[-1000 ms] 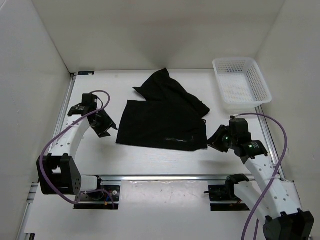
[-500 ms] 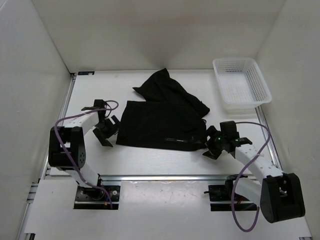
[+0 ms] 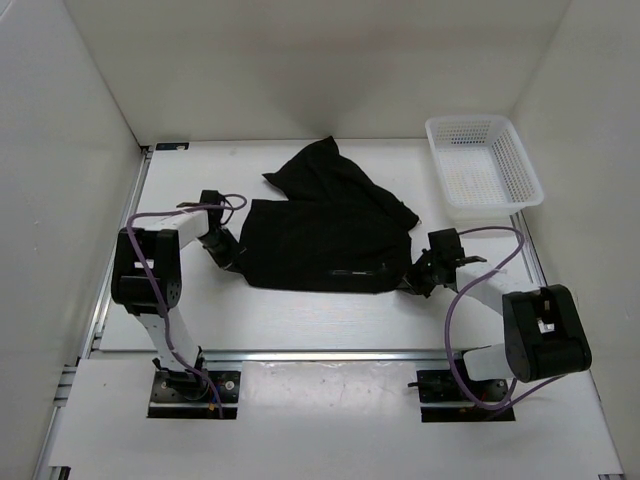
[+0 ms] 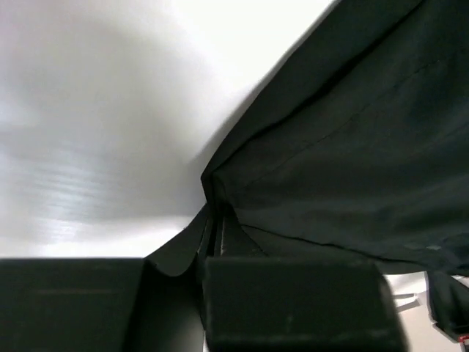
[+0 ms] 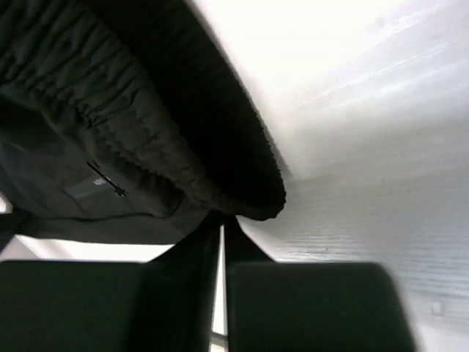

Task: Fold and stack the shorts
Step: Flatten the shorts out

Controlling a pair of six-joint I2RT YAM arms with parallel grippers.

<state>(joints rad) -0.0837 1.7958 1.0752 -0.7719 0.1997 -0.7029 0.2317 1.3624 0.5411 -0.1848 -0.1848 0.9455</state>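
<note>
Shorts (image 3: 325,240) — matte, floppy black cloth, gathered waistband. Left gripper (image 3: 233,257) pinches a hem corner between its fingers; right gripper (image 3: 410,279) clamps the waistband edge.

Left arm (image 3: 150,268): white links between bulky matte-black joint housings.
Right arm (image 3: 538,330): same white-and-black build; the large black joint housing carries a small white mark on top.
Left cable (image 3: 165,213): purple, running in a loose loop along the arm.
Right cable (image 3: 448,330): purple, a wide loop reaching down to the base.
Left gripper (image 4: 212,214): hard black, two flat matte fingers with squared bodies.
Right gripper (image 5: 222,220): hard black, the same flat paired fingers.
Left base (image 3: 190,388): black plate, near edge.
Right base (image 3: 450,388): matching black plate.
</note>
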